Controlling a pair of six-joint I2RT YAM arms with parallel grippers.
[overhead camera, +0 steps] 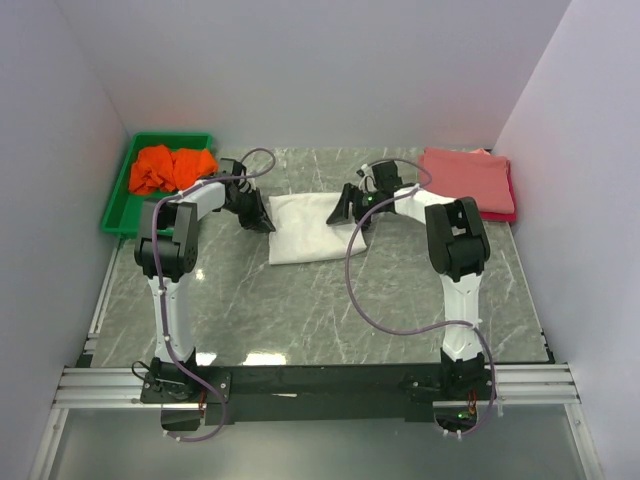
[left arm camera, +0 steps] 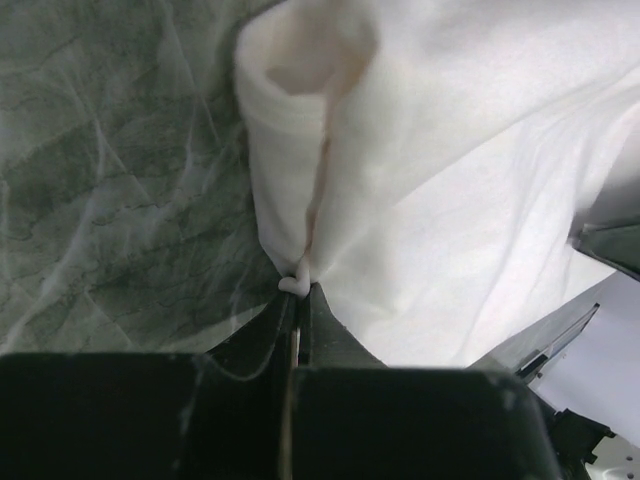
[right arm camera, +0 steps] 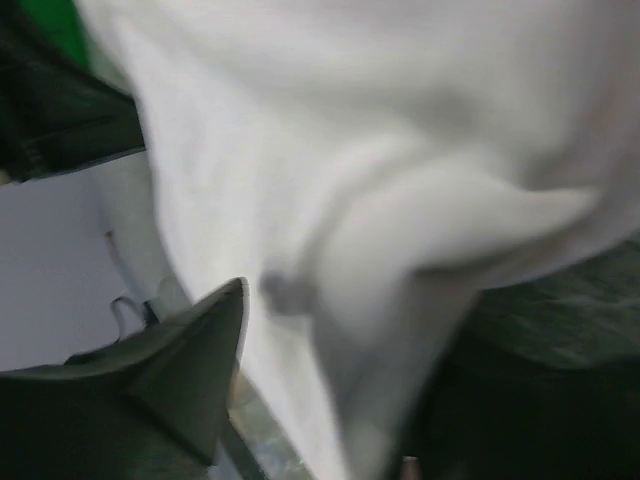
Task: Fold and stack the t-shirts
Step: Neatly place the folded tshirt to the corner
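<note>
Jaws first: left gripper [left arm camera: 297,296] is pinched tight on the edge of the white t-shirt [left arm camera: 450,200], with only a small nub of cloth between the fingertips. Right gripper [overhead camera: 343,212] stands wide with a fold of the same shirt between its fingers. It is not clamped, as far as the blurred wrist view shows.

Shirt lies partly folded at upper centre of the top view on the marble table [overhead camera: 300,310], one gripper at each end.

Risks:
- Left pinch is shallow, so a hard pull likely slips it.
- If right closes on one layer only, the fold opens or drags skewed.
- Uneven lift between the arms twists the cloth.
- Right arm's cable [overhead camera: 348,275] loops near the shirt's lower right corner and could snag.

Room: bare table fills the lower half of the frame, plenty for laying flat. Green tray [overhead camera: 118,205] with the orange t-shirt [overhead camera: 170,168] sits upper left, close to the left gripper. Salmon-pink t-shirt [overhead camera: 465,172] over a red t-shirt [overhead camera: 512,208] sits upper right, near the right arm. Walls close in on both sides.
</note>
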